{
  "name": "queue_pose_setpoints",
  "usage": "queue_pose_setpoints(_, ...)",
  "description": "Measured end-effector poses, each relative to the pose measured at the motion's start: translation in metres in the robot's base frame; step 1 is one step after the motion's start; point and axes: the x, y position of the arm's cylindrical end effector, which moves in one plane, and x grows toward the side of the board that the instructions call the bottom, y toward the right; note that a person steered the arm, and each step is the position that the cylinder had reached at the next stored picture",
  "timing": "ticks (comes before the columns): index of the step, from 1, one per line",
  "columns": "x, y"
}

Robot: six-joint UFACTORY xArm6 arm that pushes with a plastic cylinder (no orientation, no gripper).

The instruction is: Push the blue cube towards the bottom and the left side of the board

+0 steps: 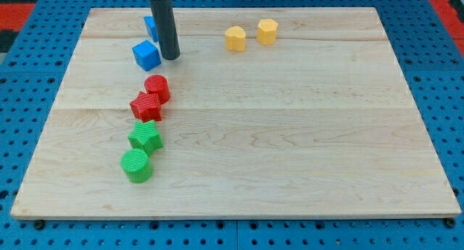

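Observation:
The blue cube (146, 55) sits near the view's top left of the wooden board (290, 134). My tip (170, 57) rests on the board just to the right of the blue cube, close to it. The dark rod rises from there to the view's top. A second blue block (150, 25) lies behind the rod, partly hidden, above the cube.
A red cylinder (157, 88) and a red star-like block (146, 106) lie just below the blue cube. A green star block (145, 137) and a green cylinder (136, 165) lie lower. Two yellow blocks (235, 38) (267, 31) sit at the top centre.

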Motion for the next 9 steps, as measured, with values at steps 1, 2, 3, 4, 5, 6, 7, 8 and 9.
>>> queue_pose_setpoints(1,-0.004,-0.024)
queue_pose_setpoints(2,0.007,-0.025)
queue_pose_setpoints(3,0.021,-0.025)
queue_pose_setpoints(4,0.022,-0.054)
queue_pose_setpoints(5,0.015,-0.097)
queue_pose_setpoints(6,0.011,-0.106)
queue_pose_setpoints(7,0.011,-0.052)
queue_pose_setpoints(8,-0.004,0.015)
queue_pose_setpoints(9,-0.05,0.057)
